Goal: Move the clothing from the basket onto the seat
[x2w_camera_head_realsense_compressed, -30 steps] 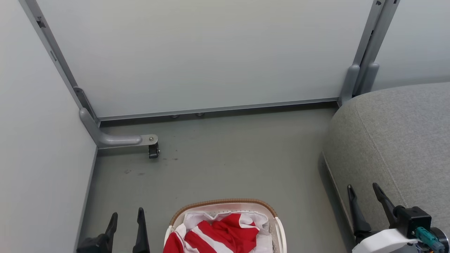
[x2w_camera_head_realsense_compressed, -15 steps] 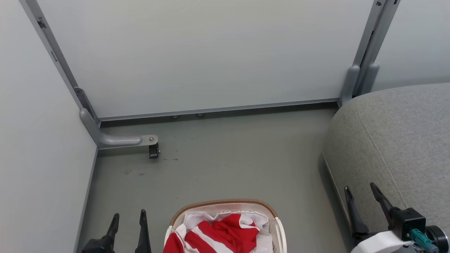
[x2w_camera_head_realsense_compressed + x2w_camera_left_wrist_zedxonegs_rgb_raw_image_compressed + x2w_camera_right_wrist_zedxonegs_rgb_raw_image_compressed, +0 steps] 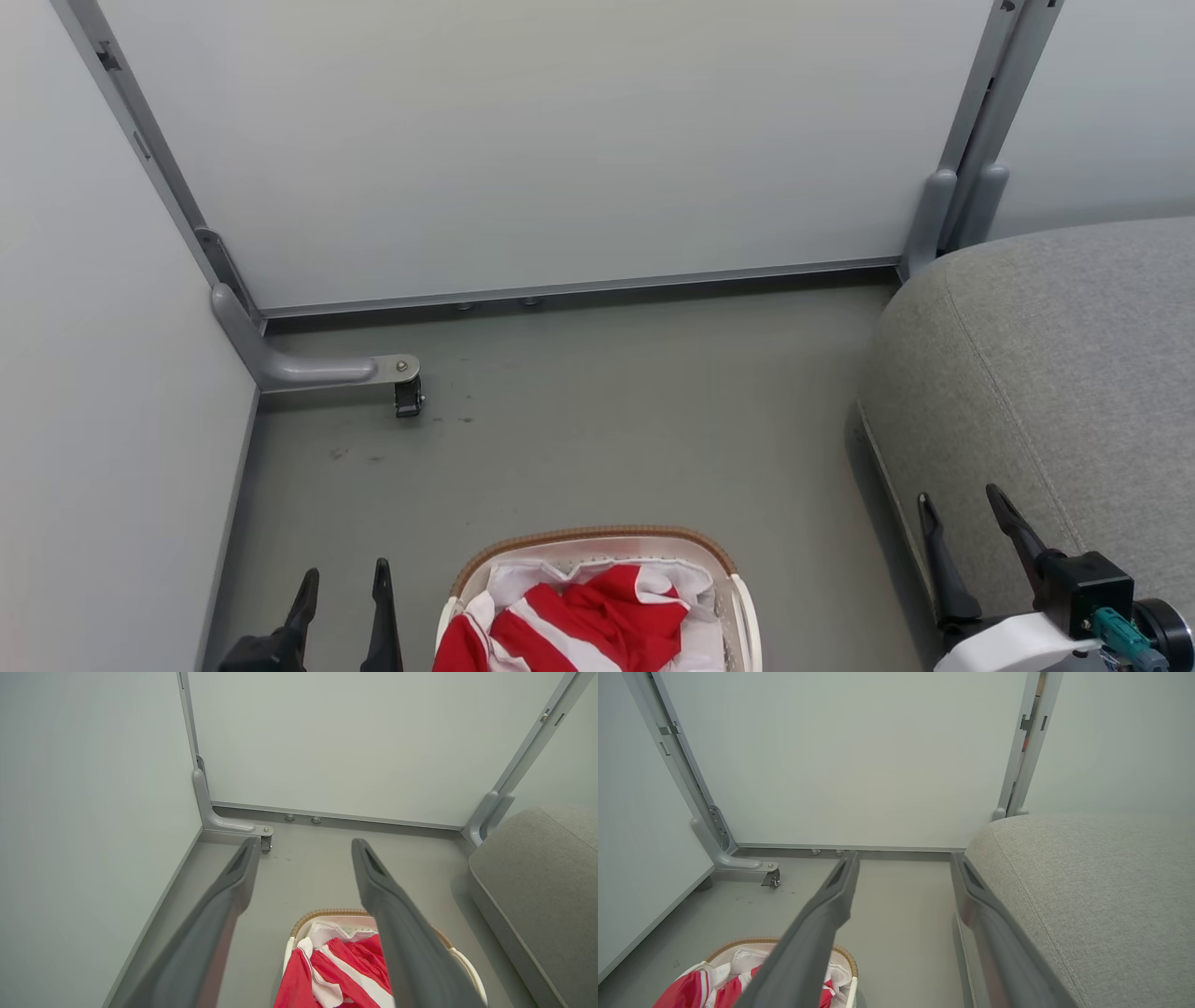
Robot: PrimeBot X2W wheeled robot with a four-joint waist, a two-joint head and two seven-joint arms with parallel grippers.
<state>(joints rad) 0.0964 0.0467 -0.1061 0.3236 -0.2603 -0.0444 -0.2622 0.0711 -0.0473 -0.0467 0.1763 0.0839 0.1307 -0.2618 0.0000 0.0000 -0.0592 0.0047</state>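
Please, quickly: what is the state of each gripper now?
Left gripper: open, holding nothing.
Right gripper: open, holding nothing.

The grey floor (image 3: 597,420) carries 3 things: the basket (image 3: 597,535) at its near edge, the seat (image 3: 1074,373) along its right edge, and 1 small caster (image 3: 408,399) on a partition foot (image 3: 308,371) near its far left corner.
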